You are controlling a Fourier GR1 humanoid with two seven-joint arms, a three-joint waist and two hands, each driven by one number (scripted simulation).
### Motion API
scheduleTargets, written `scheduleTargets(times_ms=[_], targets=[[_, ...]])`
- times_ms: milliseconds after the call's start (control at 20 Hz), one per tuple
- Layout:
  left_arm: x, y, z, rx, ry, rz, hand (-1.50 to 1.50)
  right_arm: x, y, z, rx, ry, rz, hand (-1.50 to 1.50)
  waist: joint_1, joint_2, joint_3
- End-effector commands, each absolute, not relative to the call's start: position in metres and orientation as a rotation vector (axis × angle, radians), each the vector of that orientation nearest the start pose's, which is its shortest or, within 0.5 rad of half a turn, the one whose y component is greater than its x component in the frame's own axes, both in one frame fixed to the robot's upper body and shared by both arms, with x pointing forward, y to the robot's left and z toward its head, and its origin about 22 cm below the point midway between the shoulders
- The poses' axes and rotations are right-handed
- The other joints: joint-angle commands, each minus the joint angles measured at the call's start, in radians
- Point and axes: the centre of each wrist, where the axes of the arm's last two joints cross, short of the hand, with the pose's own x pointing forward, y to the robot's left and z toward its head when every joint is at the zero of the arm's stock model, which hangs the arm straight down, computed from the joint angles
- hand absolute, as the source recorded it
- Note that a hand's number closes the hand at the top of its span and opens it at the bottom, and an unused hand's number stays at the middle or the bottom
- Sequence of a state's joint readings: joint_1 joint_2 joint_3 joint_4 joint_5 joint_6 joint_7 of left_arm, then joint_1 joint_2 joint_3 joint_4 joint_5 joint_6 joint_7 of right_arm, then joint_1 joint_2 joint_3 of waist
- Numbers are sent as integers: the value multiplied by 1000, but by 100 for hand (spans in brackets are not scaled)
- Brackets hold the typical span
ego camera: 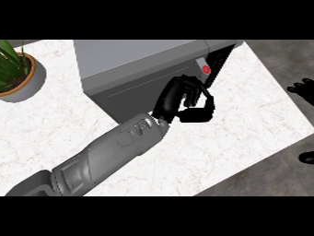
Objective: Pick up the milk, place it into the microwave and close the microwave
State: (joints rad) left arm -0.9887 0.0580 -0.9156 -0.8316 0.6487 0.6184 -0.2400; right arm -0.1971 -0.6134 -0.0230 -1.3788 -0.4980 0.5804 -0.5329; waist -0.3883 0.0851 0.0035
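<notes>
Left hand (186, 99) hides microwave (139, 69) front corner.

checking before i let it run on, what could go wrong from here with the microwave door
1. The left robot hand is curled at the edge of the microwave door, which looks shut; fingers could get caught if it moves.
2. The milk is not visible, so I cannot tell whether it is inside; the door might be closed on an empty microwave.
3. The forearm crosses the counter, so a wide swing could reach the potted plant.
</notes>
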Motion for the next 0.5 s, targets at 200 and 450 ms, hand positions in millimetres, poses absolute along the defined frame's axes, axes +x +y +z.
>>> scheduleTargets(times_ms=[200,450], targets=[[347,-24,78,-153,-1828,-510,150,295,-338,115,754,-2031,744,150,-32,-4,3],[350,-25,81,-138,-1835,-500,150,294,-315,123,830,-2017,812,150,-43,-1,3]])
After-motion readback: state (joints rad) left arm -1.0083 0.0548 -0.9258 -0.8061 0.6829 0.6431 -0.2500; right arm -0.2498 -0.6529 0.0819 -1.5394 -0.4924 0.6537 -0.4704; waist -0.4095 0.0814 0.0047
